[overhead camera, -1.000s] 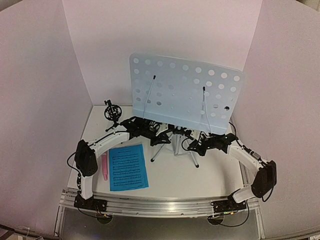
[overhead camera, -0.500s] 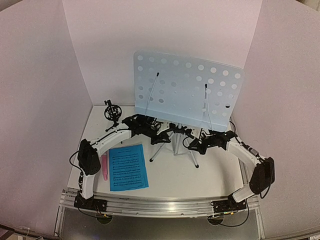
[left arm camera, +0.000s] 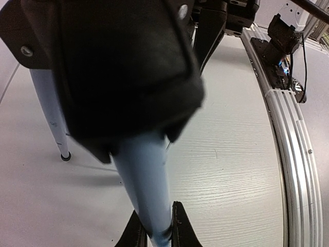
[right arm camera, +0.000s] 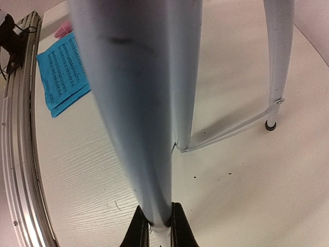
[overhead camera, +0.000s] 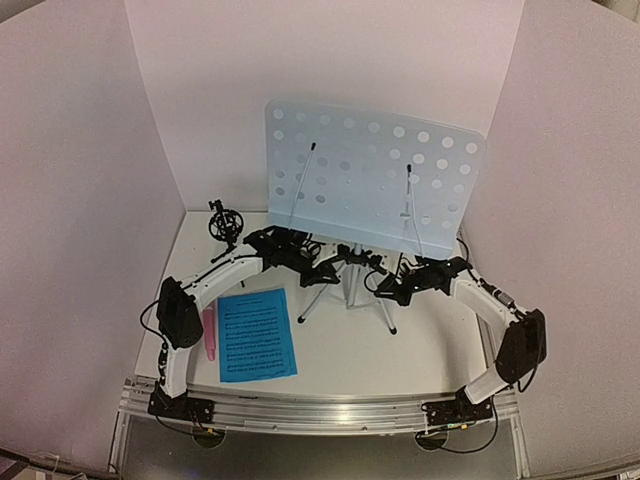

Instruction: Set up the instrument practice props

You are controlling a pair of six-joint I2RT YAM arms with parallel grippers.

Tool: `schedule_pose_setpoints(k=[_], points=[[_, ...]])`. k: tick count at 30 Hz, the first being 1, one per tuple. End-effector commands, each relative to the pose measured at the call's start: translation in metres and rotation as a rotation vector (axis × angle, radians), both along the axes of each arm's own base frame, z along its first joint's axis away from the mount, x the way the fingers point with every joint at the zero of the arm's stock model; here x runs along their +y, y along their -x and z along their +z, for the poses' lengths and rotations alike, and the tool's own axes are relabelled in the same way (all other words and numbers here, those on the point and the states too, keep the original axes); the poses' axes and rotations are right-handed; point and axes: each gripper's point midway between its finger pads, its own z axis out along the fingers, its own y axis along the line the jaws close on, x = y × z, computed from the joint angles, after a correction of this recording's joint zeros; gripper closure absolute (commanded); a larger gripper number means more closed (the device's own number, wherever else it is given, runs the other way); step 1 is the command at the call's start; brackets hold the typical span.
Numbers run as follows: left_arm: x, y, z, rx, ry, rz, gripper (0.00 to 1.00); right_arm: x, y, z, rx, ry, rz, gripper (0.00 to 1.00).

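The pale-blue perforated music-stand desk (overhead camera: 375, 175) stands upright on silver tripod legs (overhead camera: 350, 295) at the middle of the table. My left gripper (overhead camera: 325, 272) and right gripper (overhead camera: 388, 290) reach under its lower edge. In the left wrist view my left gripper (left arm camera: 157, 234) is shut on a pale-blue tripod leg of the stand. My right gripper (right arm camera: 159, 226) is shut on a tripod leg too. The blue sheet-music pages (overhead camera: 257, 334) lie flat at the front left, with the pink microphone (overhead camera: 210, 333) beside them. The small black tripod mic mount (overhead camera: 225, 225) stands at the back left.
White walls close in the table on three sides. An aluminium rail (overhead camera: 320, 410) runs along the near edge with both arm bases on it. A silver leg with a black foot (left arm camera: 51, 113) stands left of my left gripper, and another leg (right arm camera: 280, 62) right of my right gripper.
The desk has shifted a little to the right and tilted more upright, with both grippers still shut on its tripod legs. The right arm has drawn inward towards the stand.
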Motion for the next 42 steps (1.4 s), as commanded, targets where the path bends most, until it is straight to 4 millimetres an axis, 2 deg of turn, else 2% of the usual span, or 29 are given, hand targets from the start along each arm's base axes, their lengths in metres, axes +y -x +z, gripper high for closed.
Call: schedule_pose_setpoints(k=[1,9,12,15,19,24,29,35,42], points=[[0.086,-0.035,-0.042,0.01,-0.247,0.11,0.98,-0.095,-0.011,-0.041,0.211,0.25,-0.369,1.0],[0.053,-0.032,0.016,0.009,0.027,0.078,0.79,-0.085,-0.017,-0.041,0.188,0.244,-0.336,1.0],[0.045,-0.029,0.031,0.032,0.096,0.06,0.63,-0.078,-0.021,-0.037,0.175,0.227,-0.327,1.0],[0.038,-0.026,0.053,0.035,0.179,0.041,0.52,-0.075,-0.021,-0.034,0.16,0.229,-0.318,1.0],[0.024,-0.035,0.086,0.013,0.327,0.064,0.42,-0.07,-0.019,-0.032,0.144,0.218,-0.297,1.0],[-0.006,-0.047,0.126,-0.032,0.525,0.089,0.32,-0.062,-0.021,-0.041,0.141,0.192,-0.302,1.0],[-0.028,-0.039,0.166,-0.043,0.728,0.067,0.22,-0.054,-0.022,-0.042,0.127,0.173,-0.306,1.0],[-0.052,-0.041,0.179,-0.044,0.795,0.077,0.17,-0.04,-0.017,-0.048,0.13,0.166,-0.287,1.0],[-0.067,-0.063,0.169,-0.041,0.811,0.183,0.18,-0.03,-0.013,-0.046,0.127,0.132,-0.28,1.0]])
